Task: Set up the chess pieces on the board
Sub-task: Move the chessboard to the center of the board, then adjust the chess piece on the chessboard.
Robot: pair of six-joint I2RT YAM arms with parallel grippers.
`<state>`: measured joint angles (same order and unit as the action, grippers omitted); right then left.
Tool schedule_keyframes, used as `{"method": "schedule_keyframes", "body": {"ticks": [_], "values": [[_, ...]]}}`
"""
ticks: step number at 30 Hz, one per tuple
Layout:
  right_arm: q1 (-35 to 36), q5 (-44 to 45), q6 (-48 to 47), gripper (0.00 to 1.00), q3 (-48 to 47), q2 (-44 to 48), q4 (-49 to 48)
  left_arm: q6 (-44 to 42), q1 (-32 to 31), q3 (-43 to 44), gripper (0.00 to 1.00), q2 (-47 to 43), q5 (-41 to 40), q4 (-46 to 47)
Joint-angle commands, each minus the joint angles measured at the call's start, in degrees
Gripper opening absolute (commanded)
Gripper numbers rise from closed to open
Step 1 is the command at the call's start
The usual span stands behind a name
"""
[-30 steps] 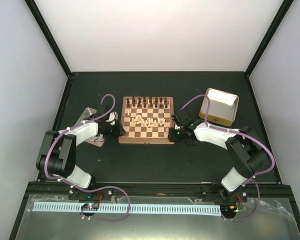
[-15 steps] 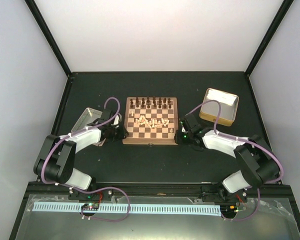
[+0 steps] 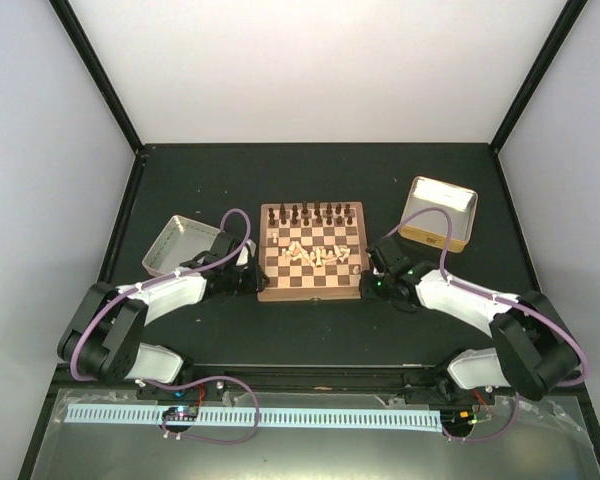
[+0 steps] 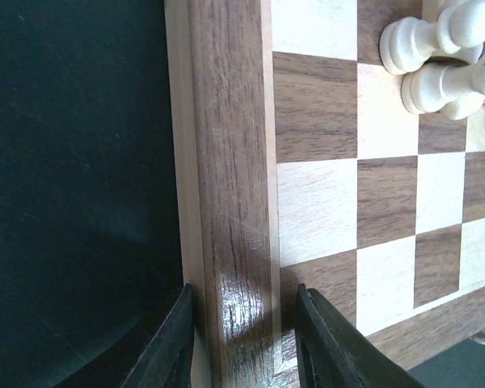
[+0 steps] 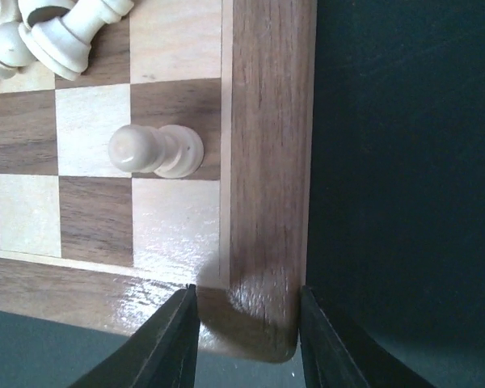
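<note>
Looking down on a dark, matte desk (image 3: 310, 170), evenly lit with no hard shadows. Beyond its far edge rises a plain white back wall (image 3: 310, 60), the brightest thing in shot. A pale grey left wall (image 3: 40, 200) and right wall (image 3: 580, 200) close in on either side of the desk. Two black struts (image 3: 95, 75) slant down to the desk's far corners. Along its near edge runs a black rail (image 3: 320, 378). Just nearer than that, a white slotted strip (image 3: 280, 416) lies on a glossy panel (image 3: 80, 450) that catches reflections.
</note>
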<state>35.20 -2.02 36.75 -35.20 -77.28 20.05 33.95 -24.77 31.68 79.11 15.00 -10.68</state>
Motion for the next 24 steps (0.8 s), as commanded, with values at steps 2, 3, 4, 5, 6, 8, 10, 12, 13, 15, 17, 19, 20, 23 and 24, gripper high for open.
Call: {"method": "schedule_keyframes", "body": {"ticks": [2,3,4,5,6,8,10,12,13,15,17,19,20,23,24], "values": [[0.6,2.9,-1.9,0.37,-4.8,1.3,7.0,-2.6,-1.7,0.4,0.38,1.2,2.9,-8.7],[0.7,3.1,-2.4,0.37,-5.7,1.1,7.5,-2.6,-1.7,0.6,0.38,1.1,2.7,-8.7],[0.7,3.2,-2.9,0.37,-6.5,0.6,8.1,-2.7,-1.8,0.8,0.38,1.1,2.6,-8.7],[0.7,3.2,-3.4,0.37,-7.1,0.2,8.5,-2.8,-1.7,0.9,0.39,1.2,2.5,-8.6],[0.8,3.2,-4.0,0.37,-7.8,-0.3,8.7,-2.9,-1.8,1.0,0.39,1.3,2.4,-8.5],[0.8,3.1,-5.3,0.37,-9.0,-1.6,9.1,-2.8,-1.7,1.0,0.40,1.6,2.4,-8.0],[0.9,3.2,-6.2,0.37,-10.4,-3.3,9.3,-2.8,-1.7,1.0,0.40,2.0,2.2,-7.7],[0.9,3.1,-7.0,0.37,-11.7,-5.1,9.2,-2.7,-1.8,0.9,0.40,2.2,1.9,-7.7],[0.8,3.2,-7.3,0.36,-12.4,-5.9,9.2,-2.7,-1.8,0.9,0.39,2.2,1.7,-7.7],[0.9,3.6,-7.4,0.33,-13.4,-7.5,9.1,-2.7,-1.7,0.8,0.39,2.0,1.3,-7.8],[0.9,3.7,-7.5,0.31,-13.8,-8.6,8.4,-2.7,-1.8,0.7,0.39,1.7,1.0,-8.1],[1.0,4.1,-7.4,0.28,-14.3,-9.5,8.2,-2.4,-1.7,0.6,0.39,1.3,0.8,-8.4],[1.0,4.2,-7.5,0.27,-14.3,-9.9,7.8,-2.3,-1.7,0.4,0.39,1.1,0.8,-8.3],[1.0,4.5,-7.7,0.23,-14.6,-11.3,7.2,-2.2,-1.6,0.1,0.39,0.5,0.4,-8.3],[1.0,4.2,-7.6,0.22,-14.7,-11.7,7.1,-2.2,-1.7,0.0,0.39,0.4,0.3,-8.5]]}}
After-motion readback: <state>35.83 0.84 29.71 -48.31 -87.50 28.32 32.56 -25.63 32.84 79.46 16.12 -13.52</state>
